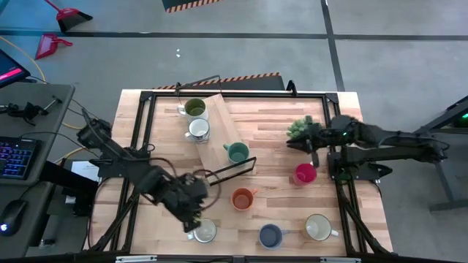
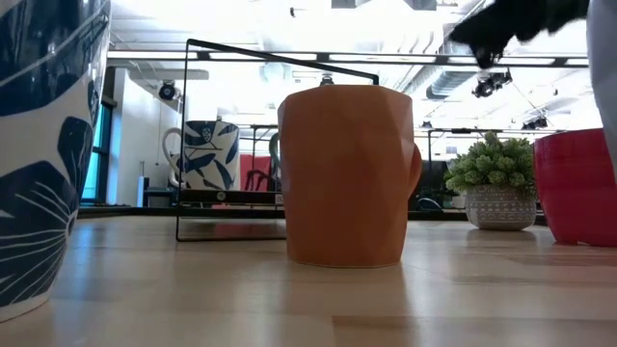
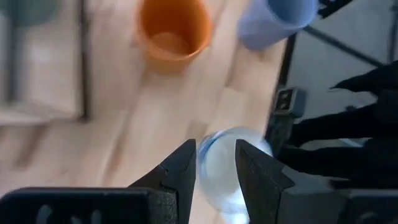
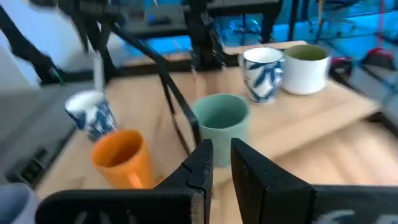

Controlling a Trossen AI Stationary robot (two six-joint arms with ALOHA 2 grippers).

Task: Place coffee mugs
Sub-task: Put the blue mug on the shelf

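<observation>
White mug (image 1: pixel 205 231) below left claw (image 1: pixel 196 221); right claw (image 1: pixel 314 150) near red mug (image 1: pixel 305 174).

Two mugs (image 1: pixel 196 118) are sitting on the raised board (image 1: pixel 219 131) at eleven o'clock, a third mug (image 1: pixel 236 152) at its near end. The plant (image 1: pixel 298 129) is standing at two o'clock. Three mugs (image 1: pixel 270 235) are lining the six o'clock edge, one (image 1: pixel 204 231) seemingly under the left gripper (image 1: pixel 191 219).
</observation>
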